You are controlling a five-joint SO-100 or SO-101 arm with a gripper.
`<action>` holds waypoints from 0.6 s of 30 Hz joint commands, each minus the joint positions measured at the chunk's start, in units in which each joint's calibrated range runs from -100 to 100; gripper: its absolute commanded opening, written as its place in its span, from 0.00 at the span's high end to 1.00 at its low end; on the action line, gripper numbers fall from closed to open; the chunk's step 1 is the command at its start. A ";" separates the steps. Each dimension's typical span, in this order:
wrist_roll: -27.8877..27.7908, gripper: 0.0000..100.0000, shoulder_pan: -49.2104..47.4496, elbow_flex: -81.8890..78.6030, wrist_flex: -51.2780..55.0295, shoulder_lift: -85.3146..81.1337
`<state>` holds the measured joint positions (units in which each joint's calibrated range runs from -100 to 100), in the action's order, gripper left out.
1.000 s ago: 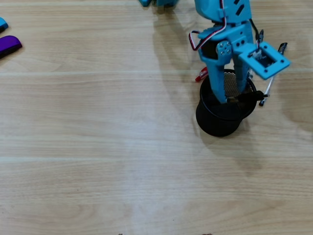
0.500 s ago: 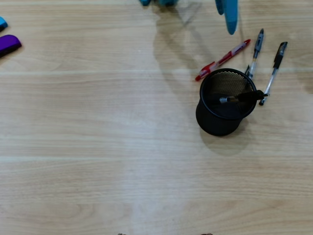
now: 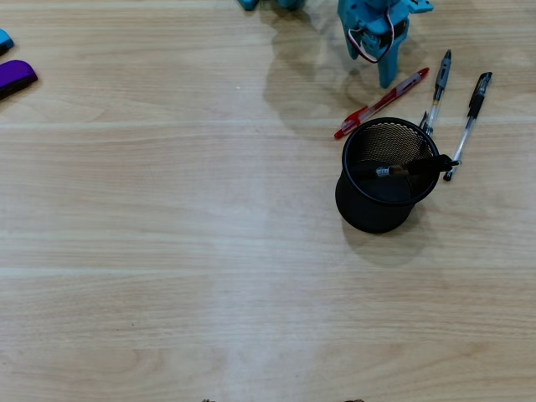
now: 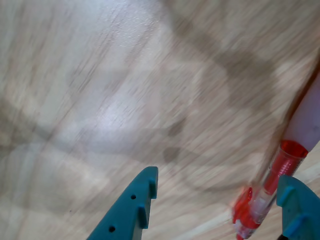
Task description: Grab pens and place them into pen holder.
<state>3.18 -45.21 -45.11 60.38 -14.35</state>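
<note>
A pale wood-grain laminate worktop [image 3: 167,251] is carrying everything here, its surface smooth with faint lengthwise streaks. In the overhead view the teal plastic arm is reaching in from twelve o'clock, its fingers [image 3: 387,74] pointing down near the upper end of the red-and-clear pen [image 3: 381,104], a slim barrel lying slantwise from its tip at about two o'clock to its clip end at eight o'clock. In the wrist view, which is smeared by blur, the fingers [image 4: 220,202] are standing well apart, one pointed teal prong [image 4: 137,200] on the left and the other at the right edge, with the red-and-clear pen [image 4: 270,195] lying between them close against the right prong; they are gripping nothing that shows. The pen holder [image 3: 381,180], a round black wire-mesh cup with a solid rim, is sitting at about seven o'clock from the red pen's tip. A black pen [image 3: 414,167] is leaning inside it, its end poking over the rim at three o'clock. Two clear-barrelled pens are lying on the worktop beyond the cup's upper right, one [image 3: 437,88] grey-ended and one [image 3: 473,109] black-ended. A glossy purple object [image 3: 15,77] is resting far off at nine o'clock.
</note>
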 commanded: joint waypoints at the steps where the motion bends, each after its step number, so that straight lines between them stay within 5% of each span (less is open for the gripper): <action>1: -0.99 0.74 0.69 -0.03 -1.81 -1.80; 18: -1.56 0.74 1.50 16.82 -1.89 24.74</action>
<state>1.67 -44.53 -30.85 59.17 4.19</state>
